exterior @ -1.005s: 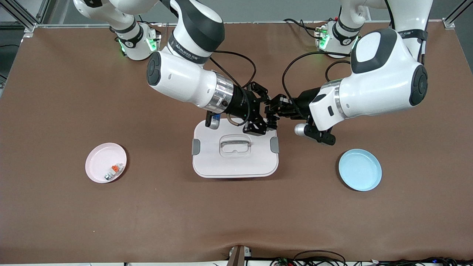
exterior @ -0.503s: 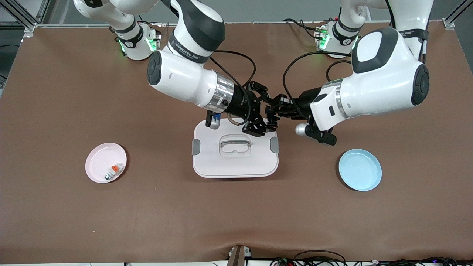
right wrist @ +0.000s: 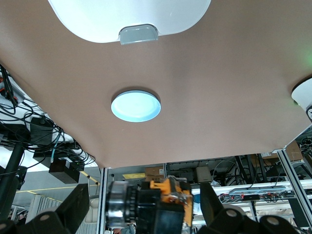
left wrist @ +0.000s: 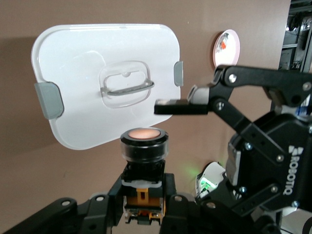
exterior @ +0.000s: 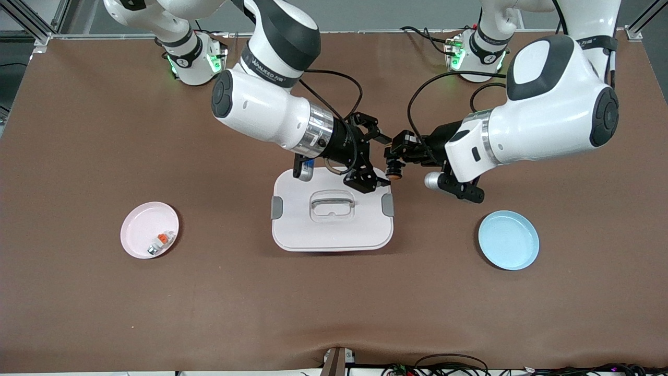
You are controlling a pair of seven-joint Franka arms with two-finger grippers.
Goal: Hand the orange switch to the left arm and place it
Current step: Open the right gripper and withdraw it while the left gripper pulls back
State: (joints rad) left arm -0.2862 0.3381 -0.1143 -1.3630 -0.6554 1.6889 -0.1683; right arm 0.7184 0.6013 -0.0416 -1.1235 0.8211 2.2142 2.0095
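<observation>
Right claw (exterior: 377,156) released orange switch (exterior: 395,170).

The box (exterior: 332,209) fills mid-table under both grippers. Bare mat lies between it and the blue plate (exterior: 509,239), likewise toward the pink plate (exterior: 149,230).

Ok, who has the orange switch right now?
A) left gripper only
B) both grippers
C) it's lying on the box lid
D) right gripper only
A: the left gripper is shut on the orange switch beside the box, while the right gripper stands with its jaws open and clear of it.
</observation>
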